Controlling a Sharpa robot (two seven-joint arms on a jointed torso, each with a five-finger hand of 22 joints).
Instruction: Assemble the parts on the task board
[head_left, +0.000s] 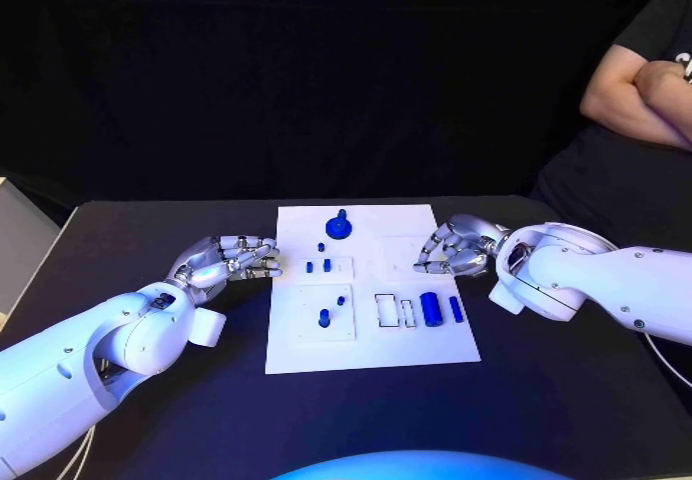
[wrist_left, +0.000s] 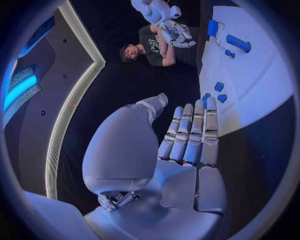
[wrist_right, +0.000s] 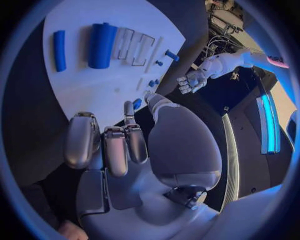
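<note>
Both hands, left hand (head_left: 231, 260) and right hand (head_left: 454, 248), flank the task board (head_left: 433, 350) empty, fingers curled; no part gripped; the next move calls for a first pick.

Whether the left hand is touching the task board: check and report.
Cannot tell. In the head view the left hand sits at the task board's left edge; in the left wrist view its fingertips overlap that edge, with no clear contact or gap.
</note>
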